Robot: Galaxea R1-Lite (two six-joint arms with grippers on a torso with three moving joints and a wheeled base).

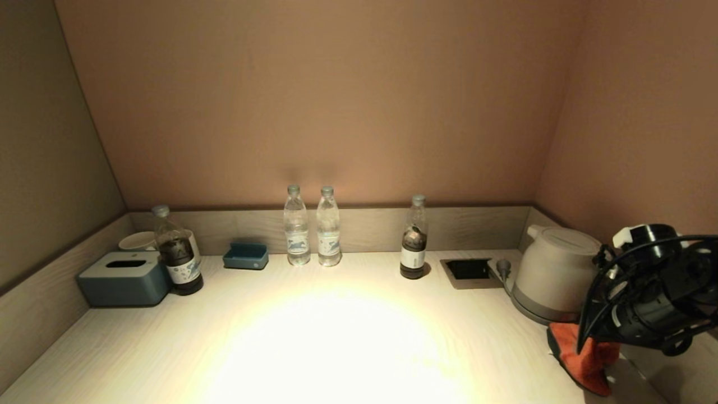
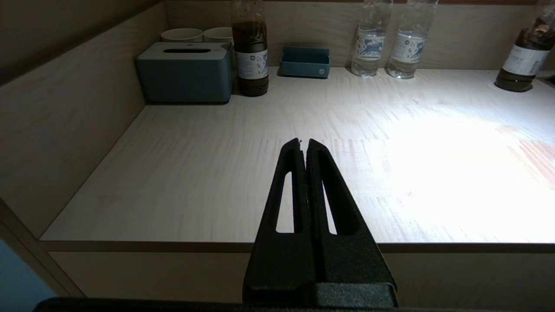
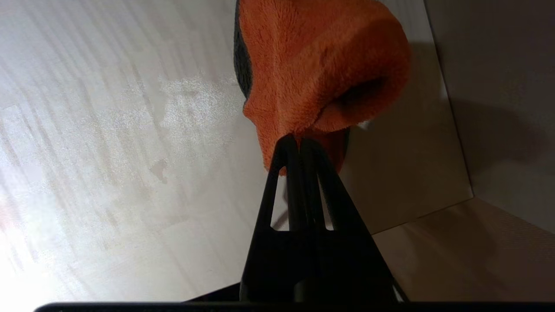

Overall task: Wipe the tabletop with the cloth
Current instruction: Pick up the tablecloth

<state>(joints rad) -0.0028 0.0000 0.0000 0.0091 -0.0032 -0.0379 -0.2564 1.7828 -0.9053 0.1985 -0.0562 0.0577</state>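
An orange cloth lies bunched at the front right of the pale wooden tabletop, just in front of the kettle. My right gripper is shut and empty above the cloth. In the head view the right arm hides the fingers. My left gripper is shut and empty, parked just off the table's front left edge, out of the head view.
Along the back wall stand a blue tissue box, white cups, a dark bottle, a blue tray, two water bottles, another dark bottle, a recessed socket and a white kettle.
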